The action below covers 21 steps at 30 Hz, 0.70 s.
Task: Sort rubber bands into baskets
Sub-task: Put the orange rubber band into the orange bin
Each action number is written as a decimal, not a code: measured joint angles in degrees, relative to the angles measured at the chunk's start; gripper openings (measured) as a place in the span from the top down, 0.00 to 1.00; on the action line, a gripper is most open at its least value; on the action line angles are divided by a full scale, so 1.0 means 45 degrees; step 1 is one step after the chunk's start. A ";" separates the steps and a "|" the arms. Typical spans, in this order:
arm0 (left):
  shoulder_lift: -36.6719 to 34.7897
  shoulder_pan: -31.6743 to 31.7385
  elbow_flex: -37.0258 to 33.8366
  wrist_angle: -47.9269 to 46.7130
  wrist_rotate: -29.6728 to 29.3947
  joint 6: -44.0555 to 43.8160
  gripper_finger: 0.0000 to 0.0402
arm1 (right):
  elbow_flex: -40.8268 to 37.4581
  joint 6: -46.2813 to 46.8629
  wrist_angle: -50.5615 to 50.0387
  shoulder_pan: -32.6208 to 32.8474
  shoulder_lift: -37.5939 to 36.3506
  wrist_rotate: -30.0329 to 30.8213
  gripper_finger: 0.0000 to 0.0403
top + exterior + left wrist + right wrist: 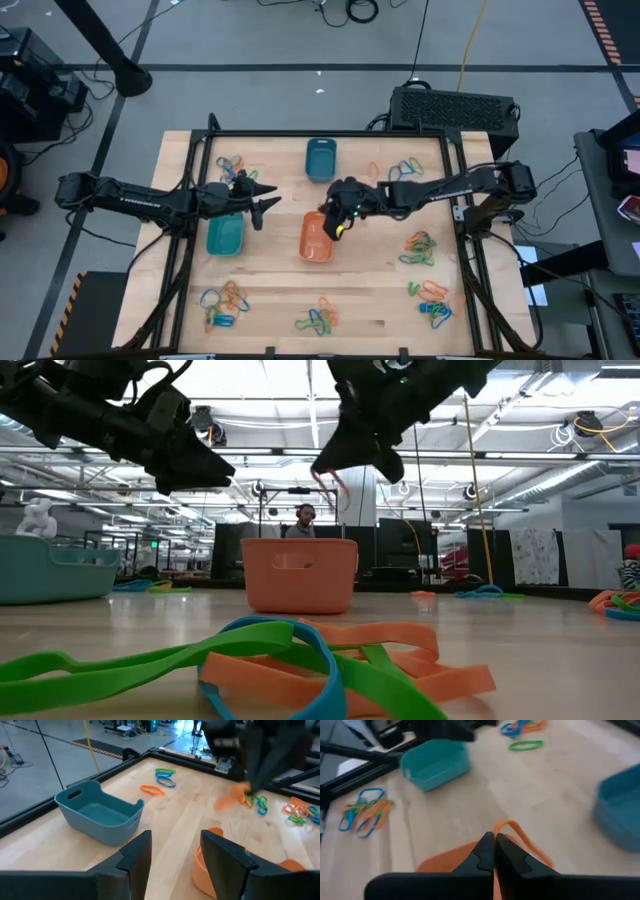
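Three baskets stand on the table: a dark teal one [320, 158] at the far middle, a turquoise one [225, 234] on the left and an orange one [316, 238] in the middle. My right gripper [336, 228] hovers over the orange basket, shut on an orange rubber band [512, 827]. My left gripper [272, 197] stands open in the air between the turquoise and orange baskets, nothing between its fingers [135, 855]. Loose rubber bands lie in several small heaps [222, 300]. My right gripper pinches the orange rubber band between its two shut fingertips [485, 847]. A loop of the band [516, 829] sticks out past the tips. The fingers slant down from the table's right side. The band [330, 485] hangs slack, clear above the orange basket [300, 573].
Heaps of orange, green and blue bands lie at the far left [232, 165], far right [400, 170], right [420, 248], near right [432, 300] and near middle [320, 318]. A raised black frame [455, 180] runs around the tabletop.
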 joint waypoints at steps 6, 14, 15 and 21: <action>0.0000 0.0024 0.0000 0.0267 -0.0009 -0.0103 0.56 | -0.0007 0.0331 0.0945 0.0530 0.0664 -0.1278 1.00; -0.0062 -0.0209 -0.0004 0.0644 0.0680 -0.0085 0.56 | -0.0002 -0.0018 0.1027 0.1134 0.0837 0.0084 1.00; -0.0086 -0.0204 -0.0004 0.0960 0.0675 -0.0073 0.56 | -0.0002 0.0063 0.1005 0.1168 0.0837 0.0106 1.00; -0.0097 -0.0189 -0.0004 0.1914 0.0675 0.0512 0.56 | -0.0002 0.0354 0.0974 0.1565 0.0915 0.0025 1.00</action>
